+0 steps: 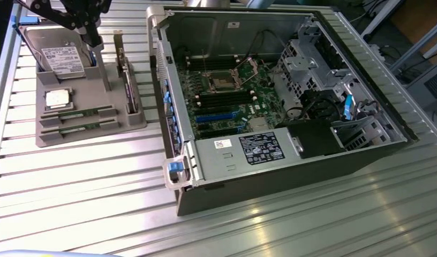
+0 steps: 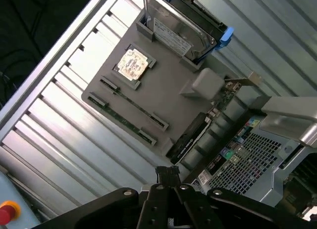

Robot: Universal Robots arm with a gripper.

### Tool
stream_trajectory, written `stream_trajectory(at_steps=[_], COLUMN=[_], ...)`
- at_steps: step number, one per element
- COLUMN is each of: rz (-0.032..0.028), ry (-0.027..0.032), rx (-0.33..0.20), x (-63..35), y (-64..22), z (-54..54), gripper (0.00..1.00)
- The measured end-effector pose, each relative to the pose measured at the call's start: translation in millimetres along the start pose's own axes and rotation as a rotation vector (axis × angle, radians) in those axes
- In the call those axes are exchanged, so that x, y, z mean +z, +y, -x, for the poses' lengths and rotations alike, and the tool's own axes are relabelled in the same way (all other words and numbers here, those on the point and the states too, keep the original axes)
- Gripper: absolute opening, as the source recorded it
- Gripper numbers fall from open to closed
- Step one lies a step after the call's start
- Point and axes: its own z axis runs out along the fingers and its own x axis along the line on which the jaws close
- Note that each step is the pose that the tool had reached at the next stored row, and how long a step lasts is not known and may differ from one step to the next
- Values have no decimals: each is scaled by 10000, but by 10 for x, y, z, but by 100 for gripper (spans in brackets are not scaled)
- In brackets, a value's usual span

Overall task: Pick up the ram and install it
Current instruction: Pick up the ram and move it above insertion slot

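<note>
Hovering empty, jaws pinched shut, the gripper (image 1: 94,43) hangs above the holder's (image 1: 61,140) drive (image 1: 61,56) end, apart from the ram (image 1: 79,113), slotted on edge at the opposite end, likely for easy pinching.

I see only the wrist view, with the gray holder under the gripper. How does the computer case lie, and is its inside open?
Observer: The computer case lies on its side with the open face upward, so the motherboard is exposed.
Operator: Is there a free place on it for a stick?
Observer: Yes. The long black memory slots look empty.
Operator: Where is the arm over the holder?
Observer: In the exterior view the shut gripper hangs at the hard drive end of the holder, the end opposite to the ram.
</note>
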Motion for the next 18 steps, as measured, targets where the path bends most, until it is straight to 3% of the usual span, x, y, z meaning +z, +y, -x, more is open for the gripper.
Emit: stream_trajectory(at_steps=[18], rz=[56], ry=[-59], rx=[-2129], x=[0], y=[0], z=[0], gripper=[11])
